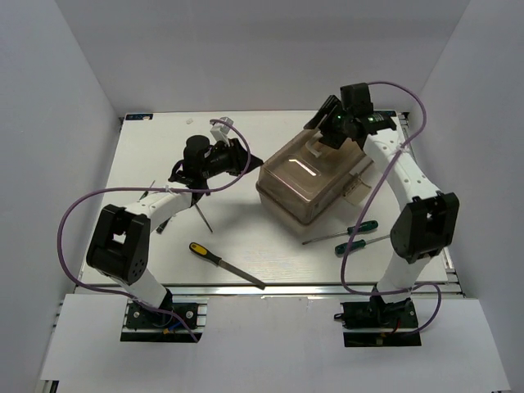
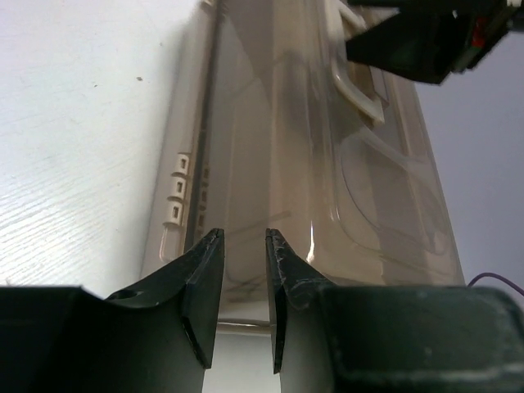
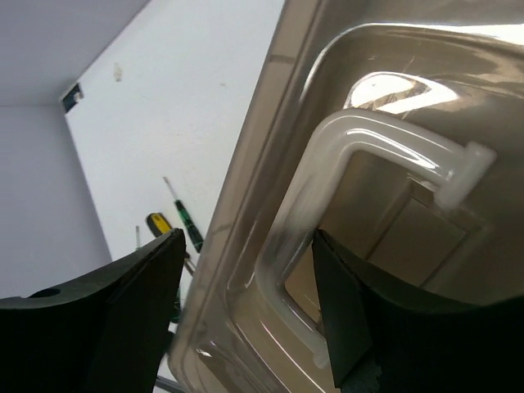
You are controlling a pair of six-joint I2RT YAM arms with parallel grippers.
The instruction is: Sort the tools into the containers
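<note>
The toolbox (image 1: pixel 315 182) with a smoky lid and white handle (image 1: pixel 318 147) stands closed at the table's middle right. My right gripper (image 1: pixel 329 124) hovers over it, jaws wide open on either side of the handle (image 3: pixel 327 155), not gripping it. My left gripper (image 1: pixel 240 155) is just left of the box, jaws a little apart and empty, facing the lid (image 2: pixel 327 205). A yellow-and-black file (image 1: pixel 225 264) lies near the front. Two green-handled screwdrivers (image 1: pixel 354 237) lie at the front right. A slim dark screwdriver (image 1: pixel 202 214) lies by the left arm.
A small white piece (image 1: pixel 219 127) lies behind the left gripper. The box's beige latch (image 1: pixel 358 184) sticks out on its right side. White walls close in the table on the left, back and right. No beige trays show.
</note>
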